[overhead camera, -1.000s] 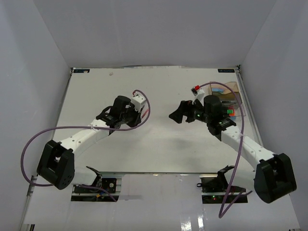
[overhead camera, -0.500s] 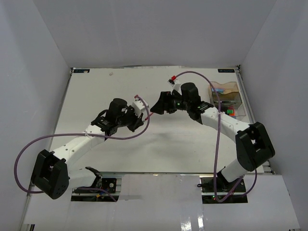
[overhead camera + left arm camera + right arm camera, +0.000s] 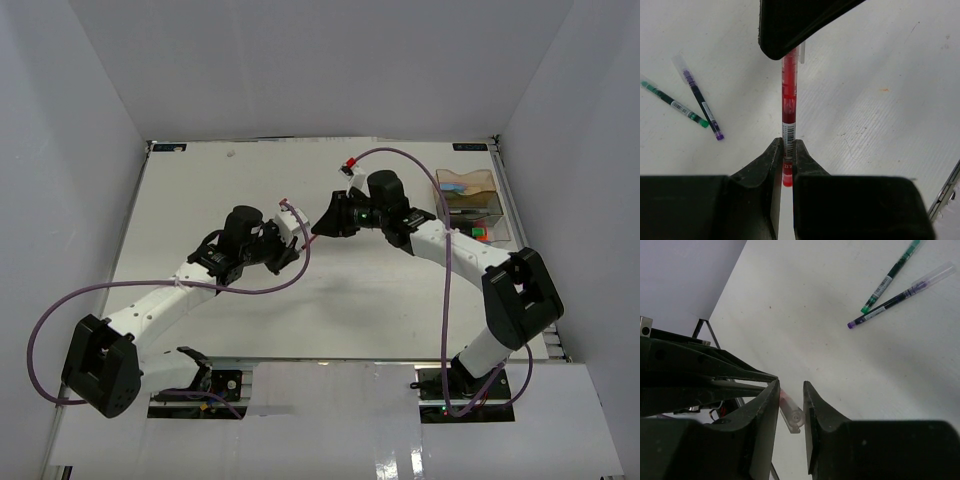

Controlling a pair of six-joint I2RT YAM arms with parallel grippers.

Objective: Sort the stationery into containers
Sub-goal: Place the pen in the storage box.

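A red pen (image 3: 789, 100) with a clear cap (image 3: 792, 415) hangs above the table, and my left gripper (image 3: 788, 145) is shut on its lower barrel. My right gripper (image 3: 790, 385) has its jaws narrowly open around the capped end; the cap rests against one finger (image 3: 771, 400), with a sliver of gap to the other. From above, the two grippers meet tip to tip at mid-table (image 3: 310, 232). A green pen (image 3: 675, 105) and a purple pen (image 3: 700, 102) lie loose on the table. The containers, an amber tray (image 3: 468, 183) and a clear tray (image 3: 490, 212), sit at the far right.
Markers with red and green caps (image 3: 478, 233) lie in the clear tray, and pastel pieces (image 3: 455, 186) in the amber one. Purple cables loop from both arms over the table. White walls close in the table on three sides.
My right arm swung left to the pen held by the left gripper, and its jaws narrowed around the cap. The left arm stretched right a little, still holding the pen.
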